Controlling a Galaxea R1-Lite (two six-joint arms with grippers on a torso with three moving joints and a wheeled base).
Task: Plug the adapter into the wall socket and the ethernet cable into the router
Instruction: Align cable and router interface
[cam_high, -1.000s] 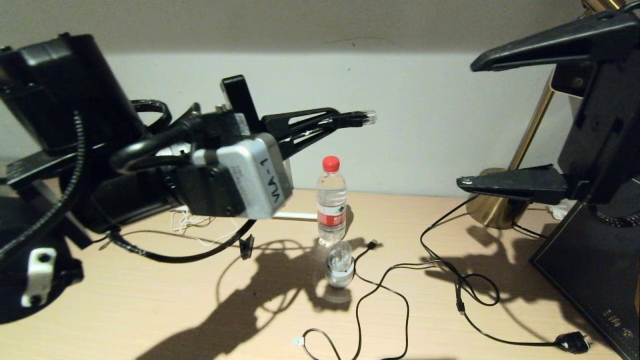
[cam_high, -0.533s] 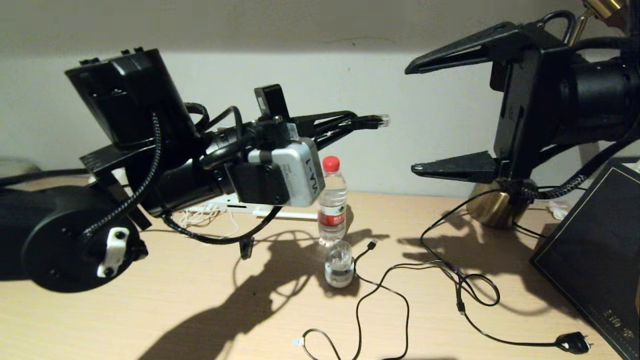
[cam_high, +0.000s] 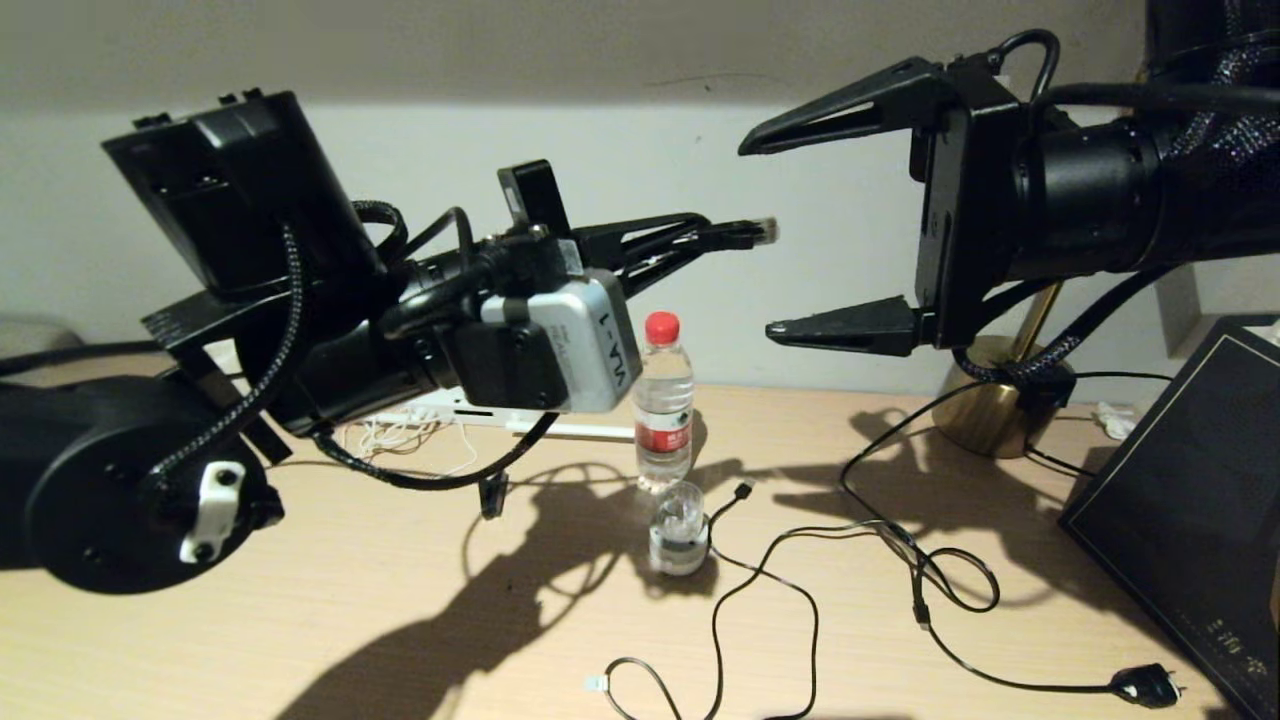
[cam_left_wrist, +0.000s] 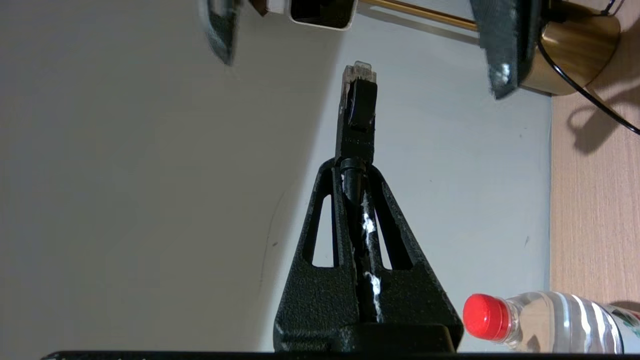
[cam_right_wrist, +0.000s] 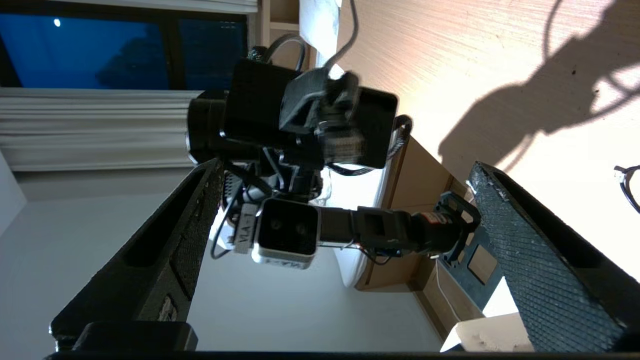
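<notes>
My left gripper (cam_high: 703, 238) is raised over the desk and shut on the black ethernet cable (cam_high: 420, 481). The cable's clear RJ45 plug (cam_high: 763, 231) sticks out past the fingertips toward the right. In the left wrist view the gripper (cam_left_wrist: 354, 167) clamps the cable's boot, with the plug (cam_left_wrist: 359, 82) beyond it. My right gripper (cam_high: 760, 243) hangs open facing the plug, one finger above it and one below. The white router (cam_high: 447, 408) lies at the back of the desk, mostly hidden behind my left arm. A thin white cord (cam_high: 385, 440) lies beside it. The adapter lies at the front right of the desk; the wall socket is out of view.
A water bottle (cam_high: 663, 400) with a red cap stands mid-desk, with a clear-domed gadget (cam_high: 679, 530) in front of it. Thin black cables (cam_high: 765, 560) loop across the wood, one ending in the adapter. A brass lamp base (cam_high: 1000, 412) and a black panel (cam_high: 1190, 530) stand at the right.
My right gripper has swung in from the right edge, still open, until its fingertips bracket the plug. The left arm shifted slightly right, then held nearly still with the cable.
</notes>
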